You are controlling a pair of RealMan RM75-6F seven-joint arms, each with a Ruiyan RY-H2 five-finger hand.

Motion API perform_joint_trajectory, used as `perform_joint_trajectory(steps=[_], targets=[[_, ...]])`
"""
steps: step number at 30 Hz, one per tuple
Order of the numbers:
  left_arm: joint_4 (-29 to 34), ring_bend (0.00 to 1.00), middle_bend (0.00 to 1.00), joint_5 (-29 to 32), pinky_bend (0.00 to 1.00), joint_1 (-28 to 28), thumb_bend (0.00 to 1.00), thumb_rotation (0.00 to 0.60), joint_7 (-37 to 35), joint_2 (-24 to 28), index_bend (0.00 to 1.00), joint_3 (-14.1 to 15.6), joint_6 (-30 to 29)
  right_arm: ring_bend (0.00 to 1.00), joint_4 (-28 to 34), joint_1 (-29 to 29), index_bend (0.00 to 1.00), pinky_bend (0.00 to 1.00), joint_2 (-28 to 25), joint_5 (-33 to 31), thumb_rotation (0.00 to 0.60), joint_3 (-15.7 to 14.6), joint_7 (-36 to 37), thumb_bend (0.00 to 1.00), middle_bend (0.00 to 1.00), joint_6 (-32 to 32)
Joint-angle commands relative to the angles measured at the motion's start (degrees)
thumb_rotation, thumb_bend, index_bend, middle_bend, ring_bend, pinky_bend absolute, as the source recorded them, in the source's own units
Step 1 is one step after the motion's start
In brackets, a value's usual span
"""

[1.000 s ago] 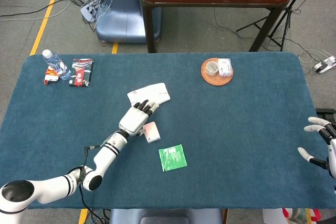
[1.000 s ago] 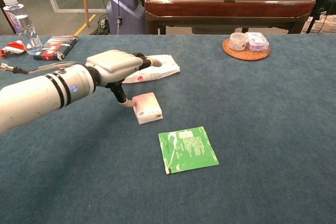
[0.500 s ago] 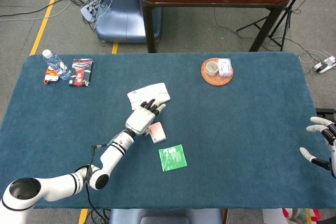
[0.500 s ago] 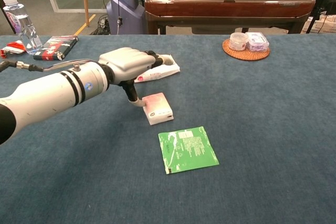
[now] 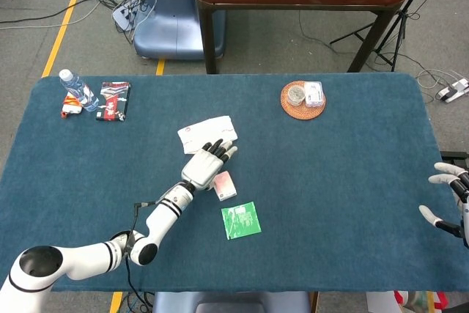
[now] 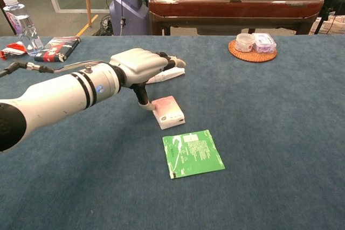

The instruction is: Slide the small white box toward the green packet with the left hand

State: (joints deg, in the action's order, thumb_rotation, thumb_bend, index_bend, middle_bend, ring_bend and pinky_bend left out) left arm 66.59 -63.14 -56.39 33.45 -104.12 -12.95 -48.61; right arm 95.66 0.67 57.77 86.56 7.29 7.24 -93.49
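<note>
The left hand (image 6: 141, 64) hovers low over the blue table (image 5: 352, 181), fingers spread and holding nothing, its thumb reaching down to touch the near-left edge of the white box (image 6: 168, 112). The box lies flat just beyond the green packet (image 6: 192, 153), close but not touching it. Behind the hand lies a white pouch (image 5: 207, 131). A round woven coaster (image 5: 303, 100) at the far side carries a small lidded jar (image 5: 296, 94) and a clear packet (image 5: 314, 94). The right hand (image 5: 448, 203) hovers open at the table's right edge, fingers apart.
</note>
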Motion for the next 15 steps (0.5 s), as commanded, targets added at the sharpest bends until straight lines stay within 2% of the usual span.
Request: perform_joint_trajectory(steps=[1, 8, 15], targets=[[0.8, 0.0, 0.0, 0.3, 0.17, 0.1, 0.0, 0.6, 0.6, 0.4, 0.0, 0.2, -0.6, 0.22, 0.0, 0.0, 0.43, 0.23, 0.0, 0.0, 0.6, 0.0, 0.0, 0.0, 0.29, 0.0], [6.2, 0.0, 0.0, 1.6, 0.17, 2.1, 0.0, 0.6, 3.8, 4.0, 0.0, 1.0, -4.3, 0.22, -0.2, 0.3, 0.43, 0.23, 0.3, -0.2, 0.6, -0.2, -0.6, 0.0, 0.29, 0.9], [17.5, 0.0, 0.0, 4.0, 0.19, 6.6, 0.0, 0.6, 9.0, 11.2, 0.0, 3.1, -10.5, 0.22, -0.3, 0.8, 0.43, 0.23, 1.0, -0.2, 0.6, -0.7, -2.8, 0.0, 0.29, 2.4]])
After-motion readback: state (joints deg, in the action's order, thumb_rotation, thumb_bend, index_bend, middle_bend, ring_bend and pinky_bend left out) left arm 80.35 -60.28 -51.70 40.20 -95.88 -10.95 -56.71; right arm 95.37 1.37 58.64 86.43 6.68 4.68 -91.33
